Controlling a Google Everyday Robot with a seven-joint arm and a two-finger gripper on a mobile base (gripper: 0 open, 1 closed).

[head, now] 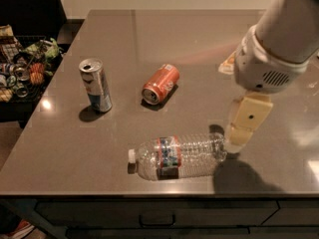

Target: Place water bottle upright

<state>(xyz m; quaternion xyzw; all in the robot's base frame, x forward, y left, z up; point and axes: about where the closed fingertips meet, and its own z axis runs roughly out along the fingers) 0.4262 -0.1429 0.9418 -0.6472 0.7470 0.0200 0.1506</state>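
**Camera view: water bottle (179, 156) flat on its side, gripper (238, 136) moving near its base end**

Going left to right. Off the left edge of the table (149, 29) there's a dark basket (22, 66) full of mixed snacks, nothing to do with the job. On the table's left side a silver-blue slim can (95, 84) stands upright. Right of it, further in, an orange soda can (160, 83) lies on its side, open end toward the near side. Both are well apart from the bottle.

The water bottle is close to the near edge, roughly mid-table, lying down. Its long axis runs left-right, about parallel with that edge, with the white cap (131, 156) pointing left and the base pointing right.

The gripper hangs just beside that base end, on the right and a touch farther back, well above the tabletop. Whether it's spread or closed I honestly can't tell from this angle, and I can't say if it's touching the plastic either.

My read: it's lined up with the bottle's end rather than across its body. So the next move hinges on getting across that left-right axis, or tipping the bottle up from the base. The bottle isn't upright yet.
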